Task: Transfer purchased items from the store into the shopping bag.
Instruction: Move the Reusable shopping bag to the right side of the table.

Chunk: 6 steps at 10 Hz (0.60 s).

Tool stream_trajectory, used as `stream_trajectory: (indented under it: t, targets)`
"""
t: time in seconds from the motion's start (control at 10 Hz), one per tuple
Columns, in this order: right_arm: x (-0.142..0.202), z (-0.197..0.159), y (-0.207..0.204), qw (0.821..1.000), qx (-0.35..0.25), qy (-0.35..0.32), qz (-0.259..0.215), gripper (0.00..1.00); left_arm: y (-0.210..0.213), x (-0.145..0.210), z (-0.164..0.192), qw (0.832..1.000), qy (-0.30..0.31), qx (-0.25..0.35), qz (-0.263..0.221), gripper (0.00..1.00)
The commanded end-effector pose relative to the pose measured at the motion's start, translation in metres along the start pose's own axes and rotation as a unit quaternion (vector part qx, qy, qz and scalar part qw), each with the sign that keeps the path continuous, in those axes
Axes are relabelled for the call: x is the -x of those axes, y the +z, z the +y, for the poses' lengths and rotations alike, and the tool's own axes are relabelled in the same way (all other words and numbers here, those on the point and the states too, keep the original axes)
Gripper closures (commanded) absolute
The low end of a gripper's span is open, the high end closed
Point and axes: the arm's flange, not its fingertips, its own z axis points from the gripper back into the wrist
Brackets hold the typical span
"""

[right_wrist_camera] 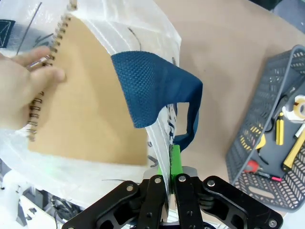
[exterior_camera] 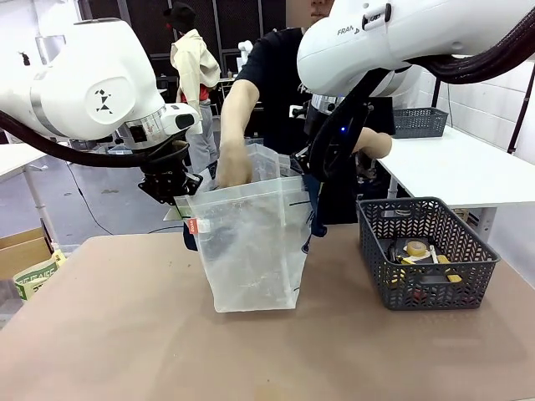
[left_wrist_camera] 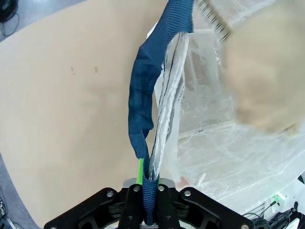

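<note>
1. The shopping bag (exterior_camera: 251, 251) stands upright mid-table (exterior_camera: 109, 334), its mouth stretched between the two arms. The plastic is cloudy, so from the front its contents are just a dark smudge low down.
2. The left gripper (exterior_camera: 173, 190) is up at the bag's left top corner. In its own wrist view the left gripper (left_wrist_camera: 148, 212) has its fingers pinched together on the navy strap (left_wrist_camera: 142, 95) and the bag's rim. The fingertips are buried under the webbing, with only a sliver of green showing.
3. The right gripper (exterior_camera: 311, 167) sits at the right rim, and from the front it is hard to outline against the person's dark clothing. The wrist view is clearer: the right gripper (right_wrist_camera: 167, 188) is clamped on the plastic edge below the second strap.
4. The person's hand (exterior_camera: 234, 167) dips into the bag's mouth from the far side, its fingers lost behind the plastic. It grips a spiral-bound notebook (right_wrist_camera: 90, 105) with a brown cover, whose right edge is veiled by the bag. The left wrist view gives only a blurred tan mass.
5. The dark grey basket (exterior_camera: 418, 296) stands to the bag's right, apart from it. The purchased items (exterior_camera: 422, 255) lie inside: a tape roll (exterior_camera: 415, 248) and yellow pieces, the rest too dim through the lattice.
6. There's a red tag (exterior_camera: 193, 225) on the bag's left edge, its print too small to read.
</note>
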Motion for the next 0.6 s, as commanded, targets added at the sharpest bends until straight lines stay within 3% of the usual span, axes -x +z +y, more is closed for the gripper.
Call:
stream_trajectory:
  t: [0.0, 0.5]
  targets:
    - [0.0001, -0.003, 0.0004, 1.0, 0.001, -0.003, 0.0, 1.0, 0.0021, -0.0002, 0.0045, 1.0, 0.002, -0.003, -0.002, 1.0]
    - [0.0001, -0.003, 0.0004, 1.0, 0.001, -0.003, 0.0, 1.0, 0.0021, -0.0002, 0.0045, 1.0, 0.002, -0.003, -0.002, 1.0]
